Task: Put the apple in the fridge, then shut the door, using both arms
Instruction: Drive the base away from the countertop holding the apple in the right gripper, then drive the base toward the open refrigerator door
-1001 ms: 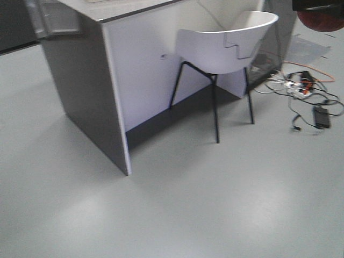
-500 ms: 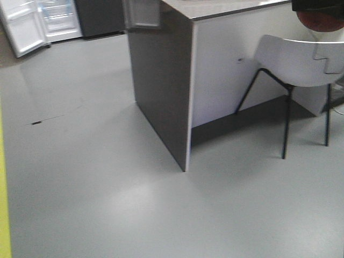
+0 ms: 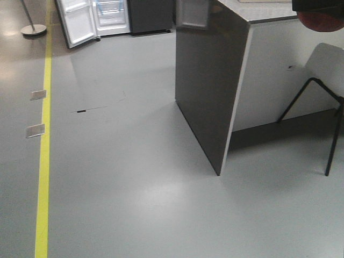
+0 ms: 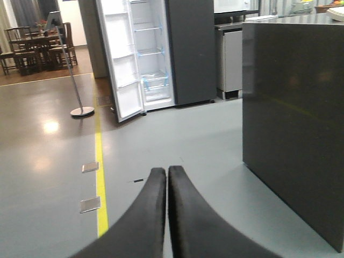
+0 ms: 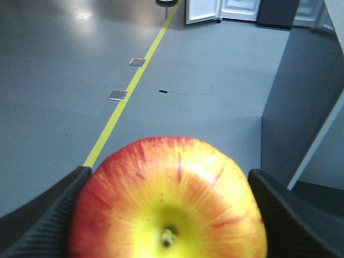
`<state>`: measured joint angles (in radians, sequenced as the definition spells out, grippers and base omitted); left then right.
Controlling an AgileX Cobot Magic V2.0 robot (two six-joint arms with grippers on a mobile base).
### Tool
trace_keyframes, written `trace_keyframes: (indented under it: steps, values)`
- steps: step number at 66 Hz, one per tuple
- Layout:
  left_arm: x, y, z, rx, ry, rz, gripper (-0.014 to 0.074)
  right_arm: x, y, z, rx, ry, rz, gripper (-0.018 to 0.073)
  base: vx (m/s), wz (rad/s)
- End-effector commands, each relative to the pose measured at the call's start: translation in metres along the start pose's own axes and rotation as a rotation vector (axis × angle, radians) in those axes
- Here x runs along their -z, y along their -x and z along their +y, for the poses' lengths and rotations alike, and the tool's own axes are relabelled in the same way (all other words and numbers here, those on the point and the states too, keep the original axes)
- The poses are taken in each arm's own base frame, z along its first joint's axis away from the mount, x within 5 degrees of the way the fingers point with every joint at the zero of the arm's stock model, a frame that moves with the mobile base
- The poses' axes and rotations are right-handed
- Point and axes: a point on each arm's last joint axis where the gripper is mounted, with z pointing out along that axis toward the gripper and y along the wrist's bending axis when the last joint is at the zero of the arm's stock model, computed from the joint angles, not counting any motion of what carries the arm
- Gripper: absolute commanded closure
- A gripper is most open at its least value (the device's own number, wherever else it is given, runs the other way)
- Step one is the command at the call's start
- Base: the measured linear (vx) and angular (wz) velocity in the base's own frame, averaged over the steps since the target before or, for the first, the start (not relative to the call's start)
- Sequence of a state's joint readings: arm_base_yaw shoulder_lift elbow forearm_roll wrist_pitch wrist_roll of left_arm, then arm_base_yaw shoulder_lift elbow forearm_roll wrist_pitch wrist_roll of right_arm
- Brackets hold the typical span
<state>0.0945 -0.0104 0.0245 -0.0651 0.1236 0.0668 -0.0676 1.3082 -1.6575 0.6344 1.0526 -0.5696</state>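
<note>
The red and yellow apple (image 5: pixel 169 199) fills the bottom of the right wrist view, stem end toward the camera. My right gripper (image 5: pixel 169 174) is shut on it, a ribbed finger pressed on each side. In the front view the apple (image 3: pixel 322 21) shows dark red at the top right corner. The left gripper (image 4: pixel 166 171) is shut and empty, hanging above the floor. Far across the floor stands the fridge (image 4: pixel 153 54), dark grey outside and white inside. Its door (image 4: pixel 121 59) is swung wide open to the left. In the front view the fridge (image 3: pixel 110 13) is at the top left.
A dark grey counter block (image 3: pixel 207 80) stands close on the right, with a white chair (image 3: pixel 328 70) beyond it. A yellow floor line (image 3: pixel 44 134) runs toward the fridge, with two metal floor plates (image 3: pixel 35 130) beside it. A pole stand (image 4: pixel 81 111) sits left of the door.
The front view has swung left: the chair and floor cables slid off to the right, and the fridge and yellow line came into sight. The apple stays in the right gripper.
</note>
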Motion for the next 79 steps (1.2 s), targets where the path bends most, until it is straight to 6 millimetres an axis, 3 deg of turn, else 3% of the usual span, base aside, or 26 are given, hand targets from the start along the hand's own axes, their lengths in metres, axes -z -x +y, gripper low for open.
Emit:
trace_keyframes:
  steps: [1,79]
  values:
    - [0.0031,0.0152,0.0,0.011,-0.003,-0.111,0.0603,0.0172,0.0155,0.0072,0.015,-0.015,-0.121,0.0445,0.01,0.22]
    - [0.0031,0.0152,0.0,0.011,-0.003,-0.111,0.0603,0.0172,0.0155,0.0072,0.015,-0.015,-0.121,0.0445,0.06,0.26]
